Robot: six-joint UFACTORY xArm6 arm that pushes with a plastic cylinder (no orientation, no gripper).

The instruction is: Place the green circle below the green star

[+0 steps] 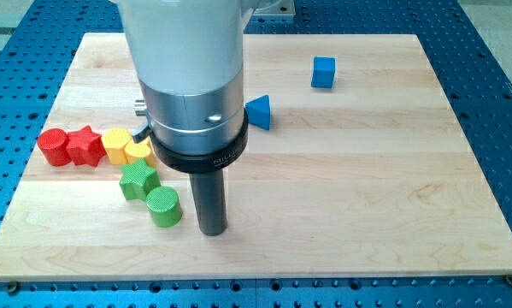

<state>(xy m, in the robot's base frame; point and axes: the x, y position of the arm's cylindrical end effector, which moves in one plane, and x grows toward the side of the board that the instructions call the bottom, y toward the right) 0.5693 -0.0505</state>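
The green circle [163, 206] is a short green cylinder on the wooden board at the view's lower left. The green star [138, 180] lies just up and to the left of it, touching or nearly touching it. My tip [213, 229] is the lower end of the dark rod, resting on the board just to the right of the green circle, with a small gap between them.
A row at the view's left holds a red cylinder [54, 146], a red star [85, 145], a yellow cylinder [116, 145] and a yellow block [138, 152]. A blue triangle [259, 112] and a blue cube [323, 73] lie farther up. The arm's body hides the board's upper middle.
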